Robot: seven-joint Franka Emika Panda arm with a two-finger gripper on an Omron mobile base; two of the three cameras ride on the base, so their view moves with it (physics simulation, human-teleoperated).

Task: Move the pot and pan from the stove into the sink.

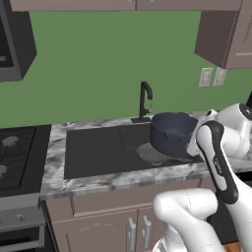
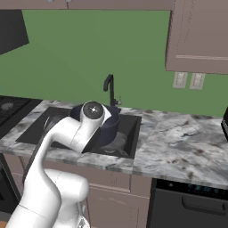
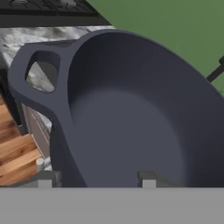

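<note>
The dark blue-grey pot (image 1: 172, 132) (image 2: 112, 126) hangs tilted over the right part of the sink (image 1: 98, 150) (image 2: 132, 128). My gripper (image 3: 97, 179) is shut on the pot (image 3: 131, 109), with one fingertip outside its wall and one inside; a loop handle shows at the upper left of the hand view. Under the pot, the pan (image 1: 149, 154) (image 2: 116, 143) lies flat on the sink floor as a speckled grey disc, partly hidden. The stove (image 1: 15, 157) (image 2: 8, 108) is to the left of the sink, with bare burners.
A black curved faucet (image 1: 144, 101) (image 2: 109, 87) stands behind the sink, close to the pot. Marbled counter (image 2: 178, 133) runs to the right, above a dark appliance front (image 2: 191, 205). Upper cabinets (image 2: 198, 40) and two wall outlets (image 1: 211, 77) sit above it.
</note>
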